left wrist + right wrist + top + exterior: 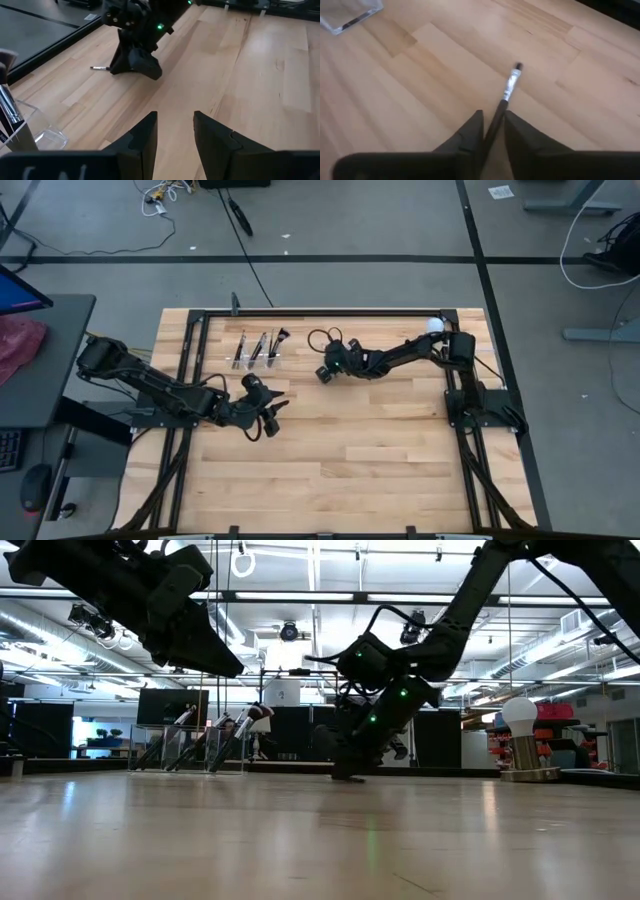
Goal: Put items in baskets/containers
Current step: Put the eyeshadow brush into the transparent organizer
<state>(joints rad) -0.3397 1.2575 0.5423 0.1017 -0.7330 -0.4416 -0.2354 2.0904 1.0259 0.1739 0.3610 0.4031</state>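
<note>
The table (380, 450) was pale wood in jointed strips, smooth with a soft sheen that mirrored the ceiling lights in the low view. Its frame (330, 311) was dark metal. The holder (350, 14) was clear plastic, glossy – the wood grain showed straight through its walls. The brush (506, 95) lying on the wood had a matt black handle and a bright, polished metal ferrule. The right gripper (493, 131) had fingers of dark matt plastic, slightly dull; the left gripper (175, 134) looked the same – black, smooth, without shine.
</note>
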